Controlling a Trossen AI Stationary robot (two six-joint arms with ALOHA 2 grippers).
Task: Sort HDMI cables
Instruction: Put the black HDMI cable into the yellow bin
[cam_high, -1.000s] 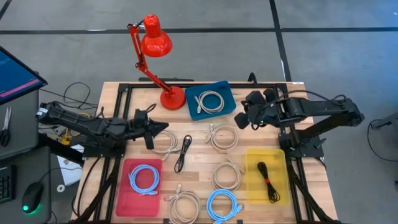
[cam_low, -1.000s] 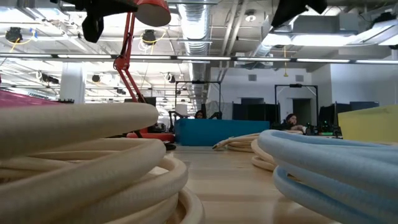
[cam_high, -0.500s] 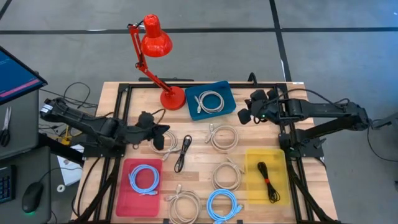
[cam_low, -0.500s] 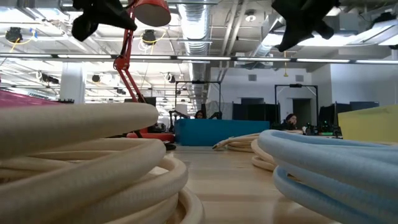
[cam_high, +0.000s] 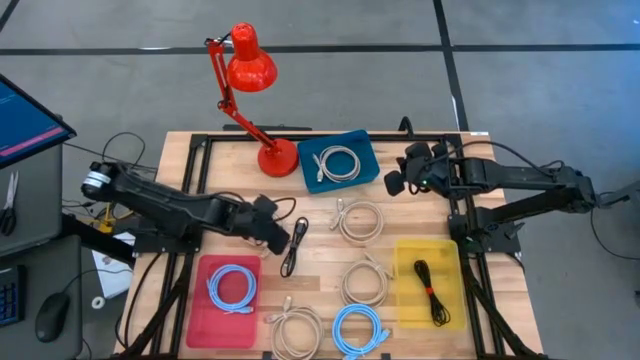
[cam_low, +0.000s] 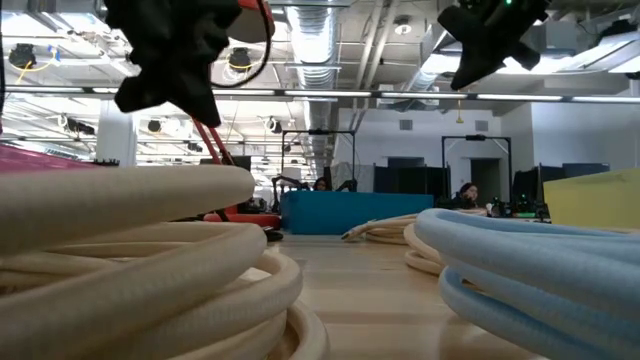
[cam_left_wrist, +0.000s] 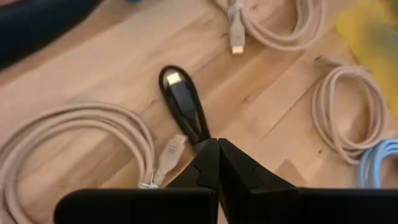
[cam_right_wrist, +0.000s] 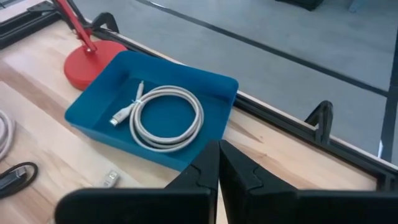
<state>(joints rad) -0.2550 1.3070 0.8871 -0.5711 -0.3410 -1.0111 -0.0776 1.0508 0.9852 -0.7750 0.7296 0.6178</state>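
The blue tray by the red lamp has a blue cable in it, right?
Not quite. The blue tray by the red lamp holds a beige-white cable coil, not a blue one. The high view and the right wrist view both show it.

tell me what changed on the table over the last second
The left hand, shut and empty, turned and came down toward the wooden table, still well above it, between the beige coil near the left edge and the loose thin black folded cable. The right hand, shut, drew slightly toward the table's back edge beside the blue tray. No cable moved; nothing was grasped.
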